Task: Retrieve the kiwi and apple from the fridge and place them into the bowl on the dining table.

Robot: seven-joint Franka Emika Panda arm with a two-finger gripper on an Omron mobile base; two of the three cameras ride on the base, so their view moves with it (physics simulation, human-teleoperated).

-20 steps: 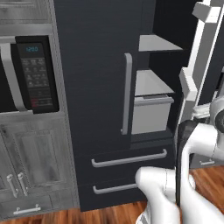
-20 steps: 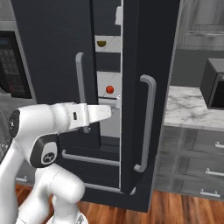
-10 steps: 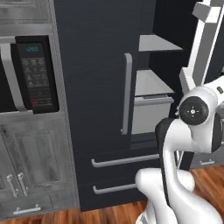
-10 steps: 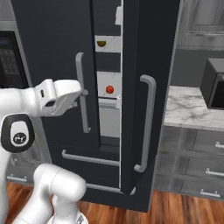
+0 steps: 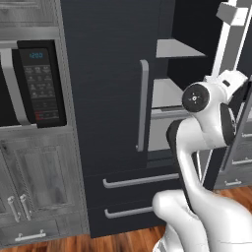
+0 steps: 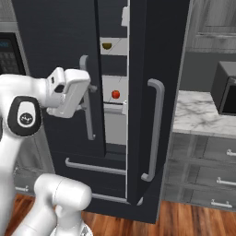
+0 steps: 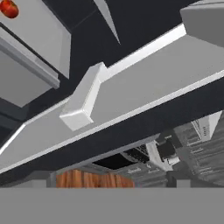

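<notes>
**Hand at the fridge gap, fruit on the shelves inside**

The fridge (image 6: 138, 69) stands with its right door open and its left door shut, a narrow gap between them in the right base view. Through that gap the apple (image 6: 115, 94) sits on a light grey shelf, near the shelf's front edge. Higher up, on the shelf above, the kiwi (image 6: 107, 46) shows as a small olive shape, just right of the left door's edge.

The gripper (image 6: 90, 87) is raised in front of the left door, just beside its handle (image 6: 85, 99) and left of the gap. The apple lies past the fingers, farther into the fridge and apart from them. The fingers are mostly hidden behind the hand's white body; the jaws stand wide and hold nothing.

In the hand view the apple (image 7: 9, 8) is cut off at the top left corner, on a grey shelf. The fingertips themselves cannot be made out there.

In the left base view the hand's white body shows at the end of the arm.
</notes>
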